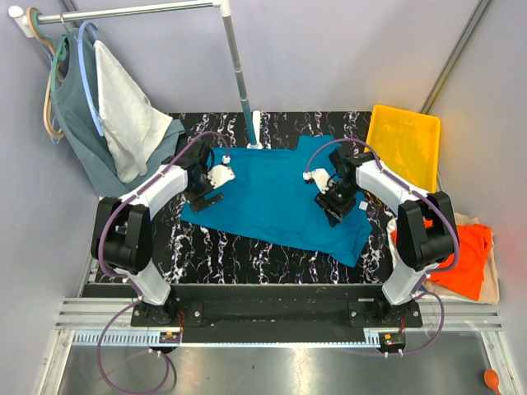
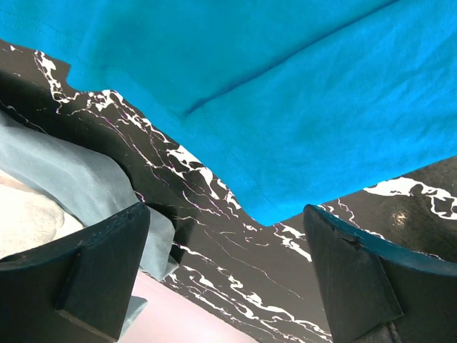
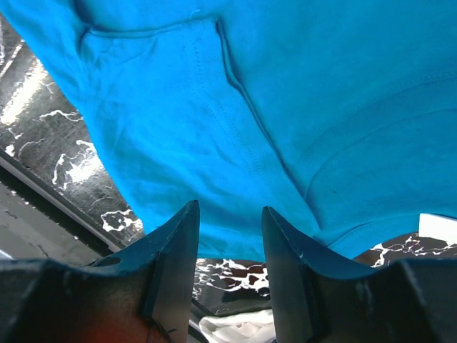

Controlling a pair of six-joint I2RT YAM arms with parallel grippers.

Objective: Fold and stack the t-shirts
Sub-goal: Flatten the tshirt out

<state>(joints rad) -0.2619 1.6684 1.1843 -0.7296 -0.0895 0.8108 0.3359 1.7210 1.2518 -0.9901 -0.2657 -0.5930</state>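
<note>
A teal-blue t-shirt [image 1: 272, 197] lies spread flat on the black marbled table [image 1: 247, 251]. My left gripper [image 1: 207, 197] hovers at the shirt's left edge. In the left wrist view it [image 2: 226, 208] stands wide open over bare table, and a corner of the shirt [image 2: 285, 128] lies just beyond its tips. My right gripper [image 1: 333, 210] is over the shirt's right part. In the right wrist view its jaws [image 3: 229, 207] stand narrowly apart at a hem of the shirt [image 3: 235, 121], with nothing between them. An orange t-shirt [image 1: 465, 255] lies on a cream one [image 1: 492, 284] off the table's right side.
A yellow tray [image 1: 403, 144] stands at the back right. A rail post [image 1: 239, 74] rises at the table's back edge. On hangers at the back left are a grey-green top [image 1: 78, 123] and a white cloth [image 1: 128, 123]. The top's hem [image 2: 93, 186] reaches the table by my left gripper.
</note>
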